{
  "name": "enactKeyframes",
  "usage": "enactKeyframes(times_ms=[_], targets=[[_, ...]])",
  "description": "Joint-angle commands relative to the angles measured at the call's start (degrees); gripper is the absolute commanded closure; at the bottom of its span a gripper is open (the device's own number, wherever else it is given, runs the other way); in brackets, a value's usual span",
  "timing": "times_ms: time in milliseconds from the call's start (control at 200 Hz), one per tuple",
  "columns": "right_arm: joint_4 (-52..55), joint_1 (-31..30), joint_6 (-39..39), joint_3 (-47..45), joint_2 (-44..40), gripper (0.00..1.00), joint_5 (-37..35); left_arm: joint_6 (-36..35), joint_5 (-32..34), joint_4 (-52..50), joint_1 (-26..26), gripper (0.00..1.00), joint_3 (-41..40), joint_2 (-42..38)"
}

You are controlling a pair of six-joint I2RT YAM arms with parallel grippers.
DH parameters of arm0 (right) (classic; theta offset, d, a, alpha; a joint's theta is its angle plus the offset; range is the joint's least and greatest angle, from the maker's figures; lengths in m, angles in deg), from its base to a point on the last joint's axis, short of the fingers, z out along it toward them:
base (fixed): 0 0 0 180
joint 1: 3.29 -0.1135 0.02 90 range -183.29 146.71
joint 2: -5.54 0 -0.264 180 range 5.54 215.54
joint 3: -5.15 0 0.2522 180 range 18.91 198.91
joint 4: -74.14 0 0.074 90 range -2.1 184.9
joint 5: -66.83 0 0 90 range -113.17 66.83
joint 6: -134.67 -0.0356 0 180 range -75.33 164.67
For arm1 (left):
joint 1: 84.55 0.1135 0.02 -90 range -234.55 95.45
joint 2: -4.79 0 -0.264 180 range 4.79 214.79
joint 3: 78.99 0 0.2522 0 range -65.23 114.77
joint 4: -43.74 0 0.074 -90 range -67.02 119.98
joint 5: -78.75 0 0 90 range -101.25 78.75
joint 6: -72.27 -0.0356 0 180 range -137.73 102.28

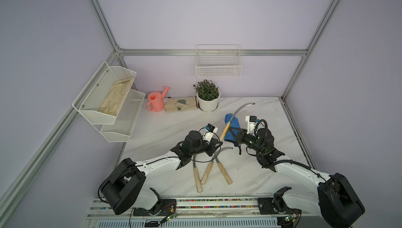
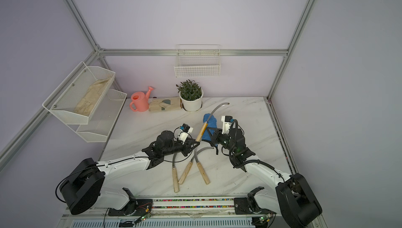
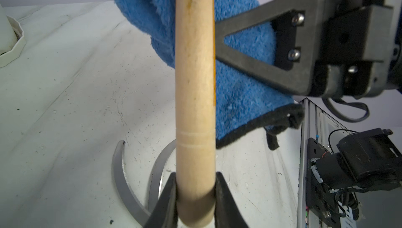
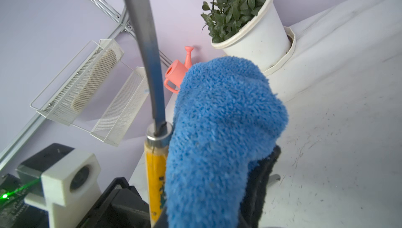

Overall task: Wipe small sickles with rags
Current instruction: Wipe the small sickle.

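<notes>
One small sickle (image 1: 224,131) is off the worktop (image 1: 261,172), tilted with its curved blade pointing up and towards the back wall. The left claw (image 3: 195,185) is clamped on the butt of its wooden handle. The blue rag (image 4: 217,129) sits against the wooden handle, and the right claw (image 1: 231,133) is closed on its lower part. Most of the blade rises bare above the cloth, so the wipe on this sickle looks to be at the handle, with the length up to the tip left to cover. The three other sickles (image 1: 207,172) lie on the worktop between the arms, handles towards the front edge. Whether they have been wiped cannot be told.
</notes>
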Motion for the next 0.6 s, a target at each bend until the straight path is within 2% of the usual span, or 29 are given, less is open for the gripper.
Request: enactKeyframes(times_ms=[0, 170, 365, 555, 595], targets=[[-6.74, 0.09, -0.53, 0.99, 1.07, 1.0, 6.11, -1.39, -0.23, -0.29, 0.1, 1.0, 2.64, 0.13], [-12.99, -0.58, -1.92, -2.2, 6.15, 1.0, 10.33, -1.3, 0.15, -0.4, 0.12, 1.0, 2.94, 0.13], [-18.46, -4.83, -1.92, -5.98, 10.91, 1.0, 9.77, -1.17, 0.6, -0.44, 0.13, 1.0, 2.69, 0.1], [-18.19, -6.43, -1.45, -6.25, 9.86, 1.0, 8.19, -1.23, 1.25, -0.83, 0.1, 1.0, 2.66, 0.03], [-16.86, -6.35, -1.15, -5.82, 7.34, 1.0, 7.47, -1.22, 1.13, -0.82, 0.16, 1.0, 2.63, 0.04]])
